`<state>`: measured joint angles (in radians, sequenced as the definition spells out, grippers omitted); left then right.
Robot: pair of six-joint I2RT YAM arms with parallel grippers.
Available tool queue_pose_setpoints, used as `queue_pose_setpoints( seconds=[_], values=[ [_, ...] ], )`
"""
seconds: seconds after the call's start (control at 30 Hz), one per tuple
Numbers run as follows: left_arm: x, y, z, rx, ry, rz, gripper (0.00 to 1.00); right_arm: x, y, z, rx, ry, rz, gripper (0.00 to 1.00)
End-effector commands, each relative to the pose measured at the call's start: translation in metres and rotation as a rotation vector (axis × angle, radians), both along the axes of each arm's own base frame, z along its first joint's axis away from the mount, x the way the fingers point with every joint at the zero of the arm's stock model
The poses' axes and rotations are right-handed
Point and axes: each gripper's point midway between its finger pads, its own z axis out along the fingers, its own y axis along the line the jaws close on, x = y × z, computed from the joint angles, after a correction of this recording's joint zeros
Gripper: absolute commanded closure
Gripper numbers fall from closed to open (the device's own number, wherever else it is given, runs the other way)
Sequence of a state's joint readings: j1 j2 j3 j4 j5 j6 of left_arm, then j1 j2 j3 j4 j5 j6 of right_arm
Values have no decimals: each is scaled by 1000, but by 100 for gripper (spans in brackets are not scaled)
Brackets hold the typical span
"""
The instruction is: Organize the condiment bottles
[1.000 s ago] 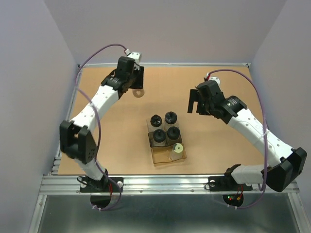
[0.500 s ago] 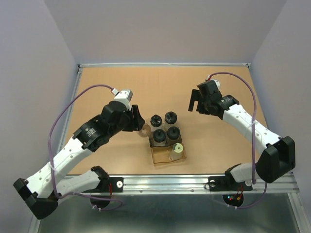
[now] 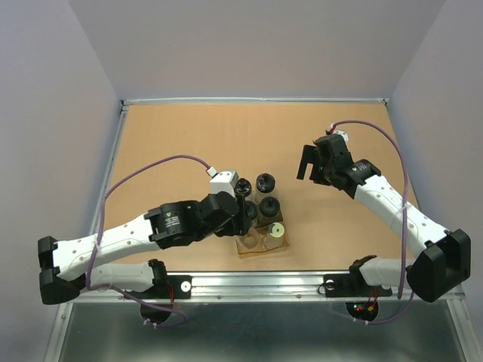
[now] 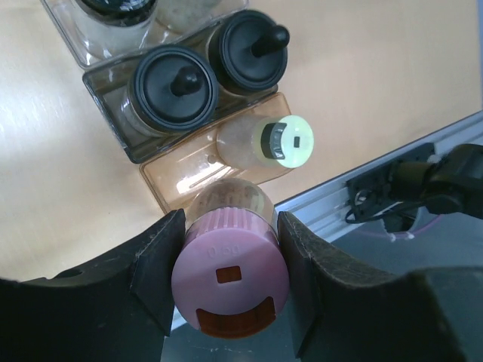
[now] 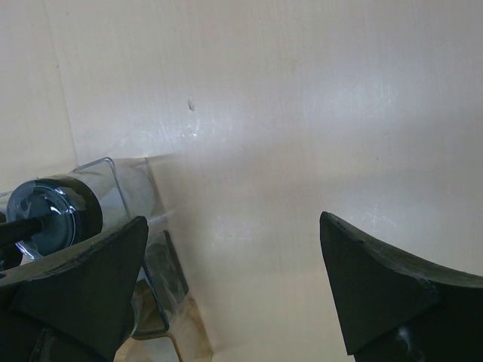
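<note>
Placement of the pink-capped bottle (image 4: 230, 277) looks to be the step in hand. The left claw (image 4: 230, 260) is closed on it, one finger against each side just under the cap, holding it tilted over the near-left corner of the brown-tinted tray (image 4: 151, 188). That cell looks free. Beside it, in the near-right cell, stands the yellow-green-capped bottle (image 4: 285, 142), and the black-capped bottles (image 4: 173, 87) fill the cells farther back. Whether the held bottle's base has already entered the cell, I cannot tell.

The right claw (image 3: 308, 164) is spread wide with nothing in it, hanging above the bench (image 3: 173, 136), right of the tray and well apart from it.

Next, I judge, the bottle needs a straight descent into the free cell without nudging the yellow-green neighbour. The fingers should part only once it is seated.
</note>
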<state>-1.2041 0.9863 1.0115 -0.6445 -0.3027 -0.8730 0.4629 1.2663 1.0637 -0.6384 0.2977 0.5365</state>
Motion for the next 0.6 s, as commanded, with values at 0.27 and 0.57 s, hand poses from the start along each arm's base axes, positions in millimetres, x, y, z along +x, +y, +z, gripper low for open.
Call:
queue_pose_setpoints(
  seconds=[0.27,0.57],
  values=[
    [28,-28,-33,115,-60,112,100,-7,-8,11,25,-57,-20,0],
    [27,-27,-67,207,-31,119,100,-9,-11,11,16,-56,-25,0]
  ],
)
